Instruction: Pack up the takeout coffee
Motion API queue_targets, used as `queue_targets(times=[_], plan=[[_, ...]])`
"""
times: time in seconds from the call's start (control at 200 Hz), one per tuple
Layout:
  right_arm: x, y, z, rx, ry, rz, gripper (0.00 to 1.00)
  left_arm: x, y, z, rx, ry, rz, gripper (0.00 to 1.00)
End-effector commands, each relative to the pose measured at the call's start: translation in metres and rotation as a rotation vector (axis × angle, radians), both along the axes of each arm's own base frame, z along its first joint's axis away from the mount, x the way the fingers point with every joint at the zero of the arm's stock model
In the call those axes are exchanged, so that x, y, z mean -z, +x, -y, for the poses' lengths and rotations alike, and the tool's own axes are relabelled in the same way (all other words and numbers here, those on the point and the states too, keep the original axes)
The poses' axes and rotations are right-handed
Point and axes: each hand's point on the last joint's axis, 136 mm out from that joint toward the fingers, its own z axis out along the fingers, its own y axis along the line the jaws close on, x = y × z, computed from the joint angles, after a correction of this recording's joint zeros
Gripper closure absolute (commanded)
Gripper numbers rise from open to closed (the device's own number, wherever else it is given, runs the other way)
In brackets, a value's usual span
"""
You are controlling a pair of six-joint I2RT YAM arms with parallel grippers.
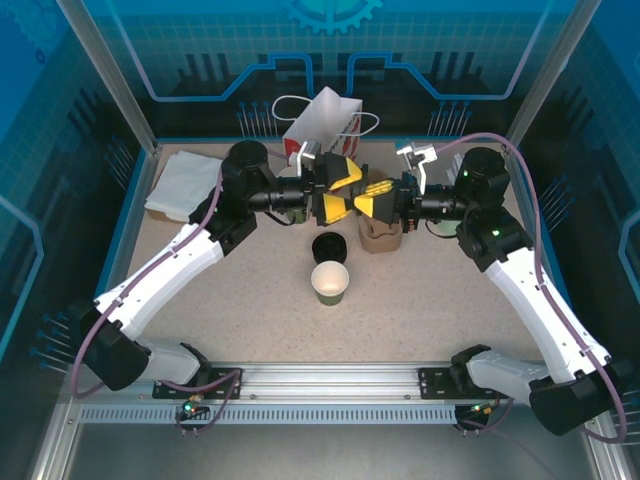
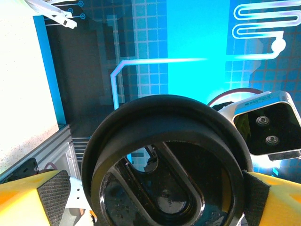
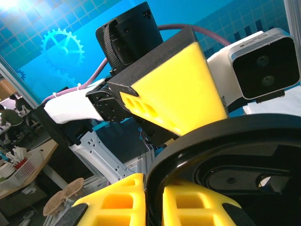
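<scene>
Dark green paper cup [image 1: 330, 283] upright on the speckled table [image 1: 450, 300], mouth up, white inside. Its round black plastic lid [image 2: 164, 110] off, up in the air, standing on edge, glossy. Pinched at the rim by right gripper [image 3: 154, 200]. Left gripper [image 2: 150, 193] spread wide around it, rough dark pads [image 2: 54, 190] either side. Another black round piece [image 1: 330, 247] just behind the cup.

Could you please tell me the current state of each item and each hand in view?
Cup: upright, uncovered.
Lid: off the cup, held in the air between the two hands.
Right hand: shut on the lid's rim.
Left hand: open wide, fingers on either side of the lid.
Black round item: lying flat beside the cup.
Gift bag: standing at the far edge.
</scene>
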Motion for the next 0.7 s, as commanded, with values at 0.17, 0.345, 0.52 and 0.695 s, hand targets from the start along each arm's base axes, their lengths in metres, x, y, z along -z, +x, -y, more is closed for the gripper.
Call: queue_targets(times=[0.17, 0.345, 0.52, 0.695], plan=[[-0.007, -0.009, -0.003, -0.040, 0.000, 0.039, 0.89, -0.014, -0.004, 0.005, 0.033, -0.033, 0.026, 0.14], [-0.003, -0.007, -0.004, -0.039, -0.007, 0.030, 0.89, -0.013, -0.004, 0.005, 0.032, -0.033, 0.029, 0.18], [-0.001, -0.007, -0.004, -0.037, -0.016, 0.026, 0.89, -0.011, -0.003, 0.004, 0.029, -0.028, 0.027, 0.20], [0.004, -0.005, -0.004, -0.027, -0.036, 0.012, 0.81, -0.006, -0.002, 0.002, 0.009, -0.002, 0.036, 0.20]])
